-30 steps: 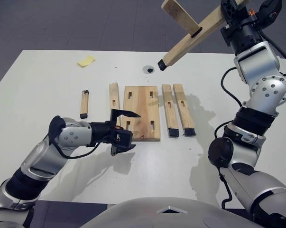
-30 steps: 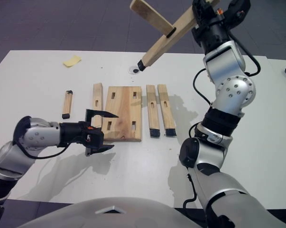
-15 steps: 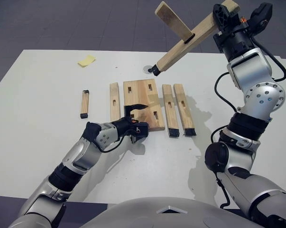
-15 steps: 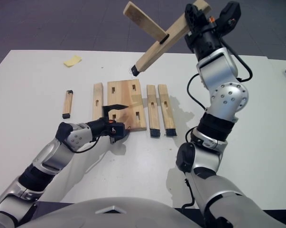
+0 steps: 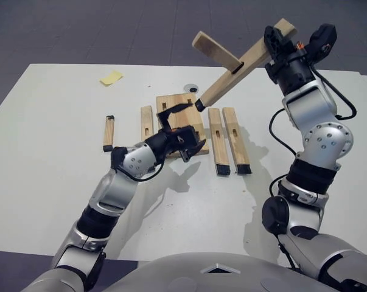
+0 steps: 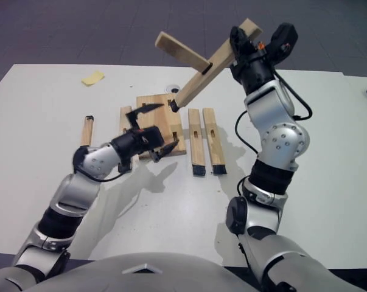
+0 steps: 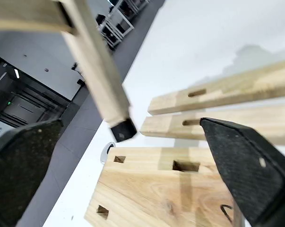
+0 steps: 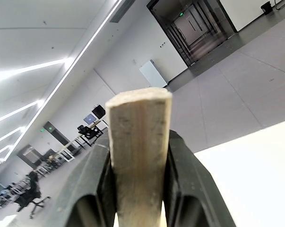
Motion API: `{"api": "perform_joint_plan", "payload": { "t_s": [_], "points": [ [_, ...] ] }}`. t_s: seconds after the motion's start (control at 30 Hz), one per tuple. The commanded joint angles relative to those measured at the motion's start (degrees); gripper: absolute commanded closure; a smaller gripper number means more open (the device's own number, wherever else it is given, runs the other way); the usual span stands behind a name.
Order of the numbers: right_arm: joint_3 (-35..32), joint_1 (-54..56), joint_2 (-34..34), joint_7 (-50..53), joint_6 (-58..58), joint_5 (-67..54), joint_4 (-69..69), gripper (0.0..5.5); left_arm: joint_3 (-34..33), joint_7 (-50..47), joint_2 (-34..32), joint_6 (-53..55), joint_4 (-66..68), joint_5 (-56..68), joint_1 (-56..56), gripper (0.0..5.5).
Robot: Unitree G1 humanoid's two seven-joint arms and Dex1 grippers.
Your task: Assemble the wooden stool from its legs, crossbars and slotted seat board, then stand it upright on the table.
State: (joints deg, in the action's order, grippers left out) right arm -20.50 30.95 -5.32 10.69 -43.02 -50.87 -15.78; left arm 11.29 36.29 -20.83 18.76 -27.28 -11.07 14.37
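A: Entry one. What do we list for the seat?

B: We log a pale rectangular wooden seat board (image 7: 142,189), cut with small slots, at the middle of the white surface (image 5: 49,158). The left tool (image 5: 184,128) is in the air above the board. Its black fingers (image 7: 246,165) are spread wide, with nothing between them. They do not touch the wood.

A: Entry two, the raised piece?

B: We list a long pale wooden leg (image 5: 232,76) with a black foot cap. A short pale wooden crossbar (image 5: 216,50) is seated in its side. The right tool (image 5: 276,47) is clamped on the leg's upper end and holds it slanted in the air. The capped foot hangs by the board's far right corner. We cannot tell whether it touches.

A: Entry three, loose parts?

B: Just right of the board we count an inner spare leg (image 5: 216,143) and an outer spare leg (image 5: 235,140). Both are slotted and black-capped, and they lie side by side. Just left of the board lies a slotted wooden bar (image 5: 146,120). Farther left, well apart, is a short wooden stick (image 5: 108,132) with a black tip.

A: Sundries?

B: We note a yellow paper note (image 5: 111,78) toward the far left. A round grey grommet (image 5: 191,88) is set in the surface just beyond the board.
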Motion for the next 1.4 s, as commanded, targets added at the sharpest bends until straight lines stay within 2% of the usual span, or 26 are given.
{"api": "perform_joint_plan", "payload": {
  "t_s": [0.03, 0.13, 0.2, 0.43, 0.87, 1.1, 1.4],
  "points": [
    [2.1, -5.7, 1.1, -0.5, 1.2, 0.9, -5.7, 4.48, -18.2, -3.0, 2.3, 12.3, -2.5, 13.7, 6.1, 0.10],
    [3.6, -8.8, 2.9, -0.9, 3.3, 2.2, -6.4, 4.48, -30.0, -14.5, 8.7, 16.9, 3.5, 20.4, 11.3, 0.10],
    [4.2, -10.0, 3.9, -1.0, 4.6, 3.1, -6.6, 4.48, -33.4, -22.3, 13.1, 17.8, 8.1, 21.4, 13.1, 0.10],
    [6.3, -13.0, 4.9, -2.5, 8.5, 7.3, -4.9, 4.48, -30.1, -33.7, 21.1, 15.1, 12.0, 20.9, 10.9, 0.10],
    [6.5, -14.7, 7.0, -2.6, 9.9, 7.1, -3.9, 4.48, -28.1, -37.3, 21.0, 11.9, 15.0, 22.2, 11.3, 0.10],
    [7.0, -16.0, 6.0, -1.5, 9.5, 9.6, -4.3, 4.48, -26.9, -38.7, 21.0, 11.2, 14.9, 22.2, 10.9, 0.10],
    [18.2, -18.6, 1.7, -5.0, 11.1, 22.1, -4.1, 4.48, -26.0, -41.0, 21.4, 12.3, 11.7, 23.1, 12.6, 0.10]
  ]
}}
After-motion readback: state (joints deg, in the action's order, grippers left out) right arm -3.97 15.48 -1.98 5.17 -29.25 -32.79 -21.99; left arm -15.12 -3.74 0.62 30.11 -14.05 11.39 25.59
